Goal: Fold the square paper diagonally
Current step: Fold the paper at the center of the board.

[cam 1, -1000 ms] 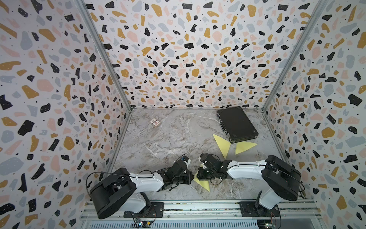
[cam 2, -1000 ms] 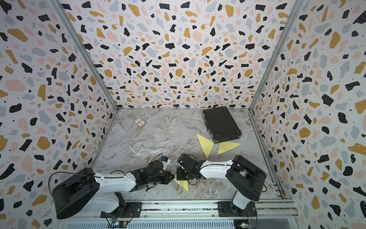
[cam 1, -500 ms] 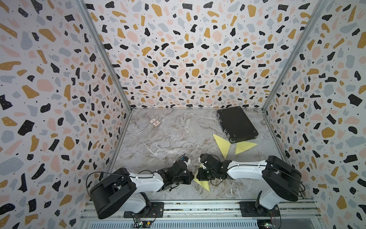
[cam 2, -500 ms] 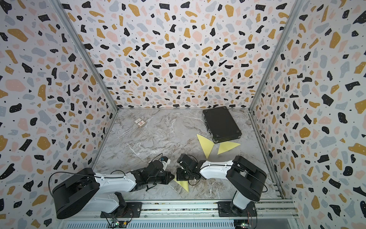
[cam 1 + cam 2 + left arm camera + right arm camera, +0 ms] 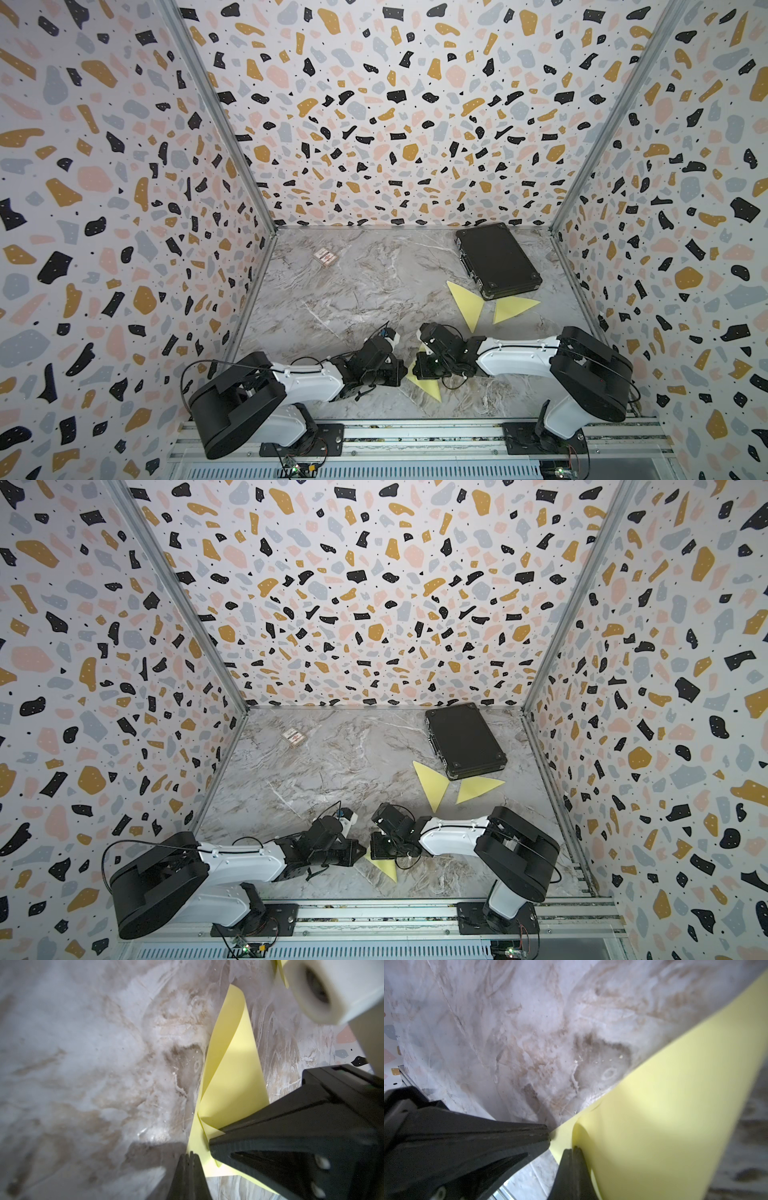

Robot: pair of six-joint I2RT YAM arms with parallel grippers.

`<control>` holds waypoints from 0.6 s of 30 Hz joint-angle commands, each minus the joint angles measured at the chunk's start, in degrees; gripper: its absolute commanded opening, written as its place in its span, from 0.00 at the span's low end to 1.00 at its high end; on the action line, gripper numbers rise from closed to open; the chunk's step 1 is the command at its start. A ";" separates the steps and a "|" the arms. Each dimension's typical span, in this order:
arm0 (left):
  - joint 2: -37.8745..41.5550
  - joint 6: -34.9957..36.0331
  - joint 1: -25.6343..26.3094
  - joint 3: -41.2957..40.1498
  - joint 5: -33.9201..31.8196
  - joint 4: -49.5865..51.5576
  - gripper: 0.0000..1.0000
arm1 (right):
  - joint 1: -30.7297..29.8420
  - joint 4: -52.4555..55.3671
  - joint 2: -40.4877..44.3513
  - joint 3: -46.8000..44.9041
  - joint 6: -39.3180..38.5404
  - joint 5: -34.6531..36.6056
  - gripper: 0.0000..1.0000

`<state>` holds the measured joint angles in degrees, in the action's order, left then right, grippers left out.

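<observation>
Yellow paper (image 5: 427, 387), grey marbled table (image 5: 353, 291), black case (image 5: 498, 259)

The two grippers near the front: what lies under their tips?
A yellow paper on the marble table, its flap folded over. The shut left gripper and right gripper touch it. Top views show mainly one corner; the arms cover the rest.

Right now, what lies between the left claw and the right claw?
Only the yellow paper, partly folded over, lies between the left claw and the right claw; the left wrist view shows it clearly, both top views less so.
</observation>
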<state>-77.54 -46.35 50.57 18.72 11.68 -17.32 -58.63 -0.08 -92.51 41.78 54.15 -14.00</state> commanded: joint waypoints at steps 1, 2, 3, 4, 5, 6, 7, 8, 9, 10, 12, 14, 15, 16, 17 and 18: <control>-2.18 0.03 0.14 -2.11 -2.98 8.80 0.00 | -0.34 1.07 1.79 -0.83 -0.28 -0.41 0.00; -2.18 0.03 0.13 -2.19 -2.98 8.80 0.00 | -0.34 1.04 1.81 -0.87 -0.27 -0.55 0.00; -2.18 0.03 0.08 -2.20 -2.98 8.80 0.00 | -0.34 1.04 1.81 -0.91 -0.35 -0.59 0.00; -2.18 0.03 0.13 -2.25 -3.06 8.80 0.00 | -0.41 0.88 1.90 -0.99 -0.36 -0.67 0.00; -2.19 0.03 0.09 -2.28 -3.07 8.71 0.00 | -0.43 0.72 1.98 -1.08 -0.42 -0.76 0.00; -2.18 -0.01 0.13 -2.33 -3.06 8.71 0.00 | -0.43 0.56 2.07 -1.22 -0.52 -0.85 0.00; -2.25 -0.06 0.11 -2.33 -3.15 8.71 0.00 | -0.48 0.45 2.16 -1.26 -0.54 -0.93 0.00; -2.27 -0.09 0.11 -2.37 -3.11 8.63 0.00 | -0.52 0.43 2.25 -1.35 -0.62 -1.01 0.00; -2.27 -0.14 0.06 -2.37 -3.13 8.58 0.00 | -0.52 0.36 2.29 -1.43 -0.67 -1.11 0.00; -2.35 -0.14 0.11 -2.42 -3.12 8.53 0.00 | -0.52 0.21 2.32 -1.53 -0.71 -1.25 0.00; -2.36 -0.23 0.09 -2.46 -3.10 8.53 0.00 | -0.68 0.10 2.42 -1.62 -0.71 -1.36 0.00; -2.36 -0.23 0.12 -2.46 -3.08 8.53 0.00 | -0.74 -0.25 2.68 -1.83 -0.80 -1.55 0.00; -2.40 -0.23 0.06 -2.46 -3.05 8.45 0.00 | -0.78 -0.41 2.82 -1.88 -0.80 -1.62 0.00; -2.36 -0.23 0.06 -2.46 -3.08 8.44 0.00 | -0.87 -0.45 2.94 -1.89 -0.87 -1.73 0.00; -2.36 -0.23 0.06 -2.46 -3.13 8.44 0.00 | -0.95 -0.43 3.04 -1.92 -0.89 -1.65 0.00; -2.42 -0.23 0.07 -2.54 -3.03 8.44 0.00 | -0.96 -0.45 3.12 -1.88 -0.97 -1.65 0.00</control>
<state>-77.54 -46.37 50.63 18.72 11.53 -17.37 -59.09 -1.08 -91.64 40.40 53.91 -15.18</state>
